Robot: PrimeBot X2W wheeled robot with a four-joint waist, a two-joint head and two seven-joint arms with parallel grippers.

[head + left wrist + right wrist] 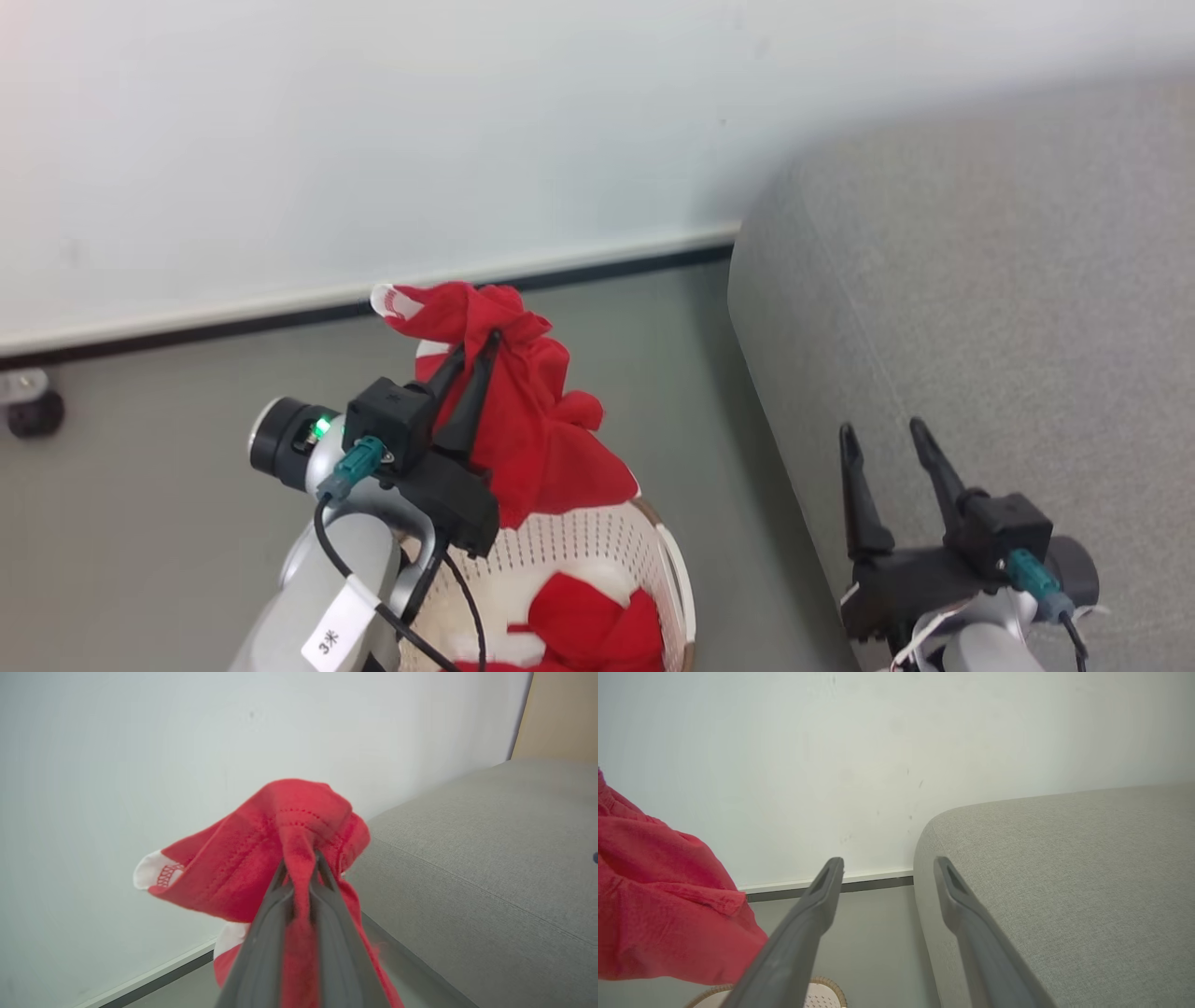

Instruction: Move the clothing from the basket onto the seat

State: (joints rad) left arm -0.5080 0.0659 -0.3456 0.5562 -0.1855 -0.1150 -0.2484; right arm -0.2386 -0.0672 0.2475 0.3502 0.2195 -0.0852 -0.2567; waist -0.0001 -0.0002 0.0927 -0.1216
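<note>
Red garment (537, 420) hangs bunched from the left gripper (476, 343), whose fingers are pinched tight on a fold of it, above the laundry basket (674, 560). Its tail seems to reach the rim, though that is hard to judge. More red and white clothing (588, 616) lies inside. The grey sofa (980, 327) sits to that gripper's right, across a strip of floor. The right gripper (882, 437), spread and empty, hovers at the sofa's edge.

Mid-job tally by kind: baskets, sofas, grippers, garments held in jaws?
Cream perforated plastic basket: 1
Grey fabric sofa: 1
Dark two-fingered grippers: 2, left gripper and right gripper
Bright red fabric garment in the left jaws: 1
Total: 5
</note>
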